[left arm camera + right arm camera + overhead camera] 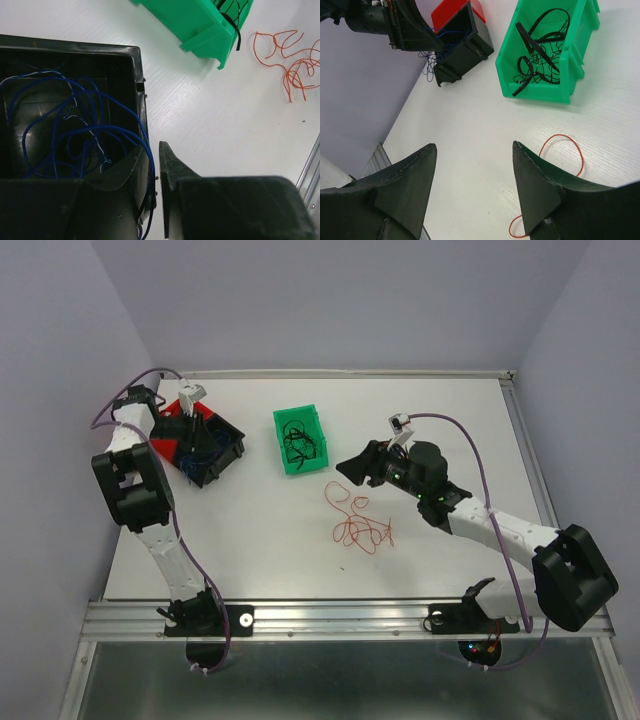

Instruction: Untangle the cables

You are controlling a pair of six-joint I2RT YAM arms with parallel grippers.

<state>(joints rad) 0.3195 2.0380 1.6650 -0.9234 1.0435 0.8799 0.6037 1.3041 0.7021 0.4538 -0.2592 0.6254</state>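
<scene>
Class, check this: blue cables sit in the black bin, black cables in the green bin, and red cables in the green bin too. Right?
No. The red cables lie loose on the table, outside the green bin, as the top external view shows. The blue cables in the black bin and black cables in the green bin stand.

left fingers [175, 172] narrowly parted, right fingers [537, 190] spread wide

White table [270, 540], pale lilac walls [350, 300] on three sides, aluminium rail [340, 618] at front.
</scene>
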